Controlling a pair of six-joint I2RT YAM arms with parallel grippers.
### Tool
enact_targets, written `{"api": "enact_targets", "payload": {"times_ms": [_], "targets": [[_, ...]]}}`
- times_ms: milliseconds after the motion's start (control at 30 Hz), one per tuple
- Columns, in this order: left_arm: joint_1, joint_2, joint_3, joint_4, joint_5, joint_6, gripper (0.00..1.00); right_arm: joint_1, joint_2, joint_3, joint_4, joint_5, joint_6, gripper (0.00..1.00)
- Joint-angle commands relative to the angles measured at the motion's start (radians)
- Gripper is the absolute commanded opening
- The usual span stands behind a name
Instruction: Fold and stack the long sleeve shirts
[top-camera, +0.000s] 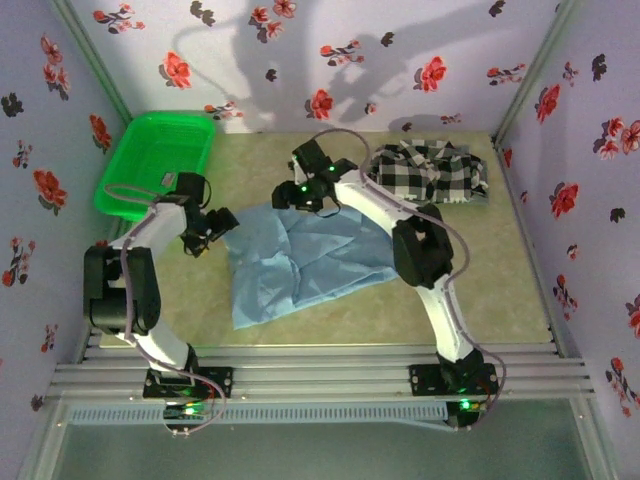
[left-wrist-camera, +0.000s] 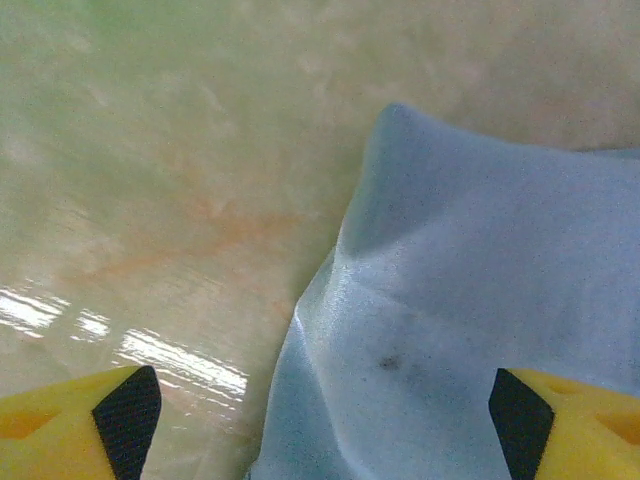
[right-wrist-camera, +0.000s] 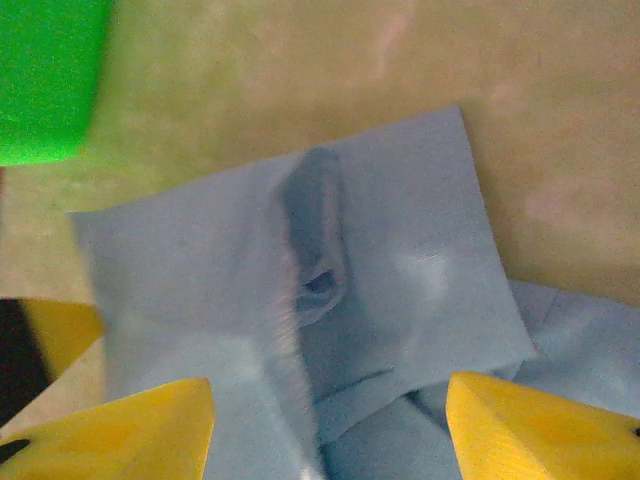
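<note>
Seen from high at the near edge, the top camera looks down on the whole table (top-camera: 480, 280). Both wrist cameras hang close over the light blue shirt (top-camera: 300, 255), the left at its left edge, the right at its far edge, with the green basket (top-camera: 165, 150) in the corner of its view.

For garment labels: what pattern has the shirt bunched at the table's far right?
The shirt is black-and-white checked; clearest in the top external view.
</note>
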Motion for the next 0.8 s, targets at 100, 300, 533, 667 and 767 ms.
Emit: {"api": "enact_targets", "payload": {"times_ms": [100, 300, 533, 667, 767], "targets": [[0.006, 0.052, -0.053, 0.232, 0.126, -0.097, 0.87, 0.004, 0.043, 0.054, 0.039, -0.026, 0.01, 0.65], [0.005, 0.133, -0.004, 0.252, 0.169, -0.072, 0.74, 0.016, 0.043, 0.032, 0.043, -0.006, 0.02, 0.65], [-0.023, 0.139, 0.018, 0.225, 0.181, 0.022, 0.26, 0.012, 0.064, 0.1, -0.022, 0.075, -0.017, 0.67], [-0.062, 0.078, -0.008, 0.224, 0.163, 0.055, 0.14, 0.013, 0.062, 0.128, -0.035, 0.098, -0.025, 0.69], [-0.093, 0.013, -0.035, 0.215, 0.126, 0.059, 0.12, 0.013, 0.044, 0.123, -0.036, 0.12, -0.026, 0.69]]}}
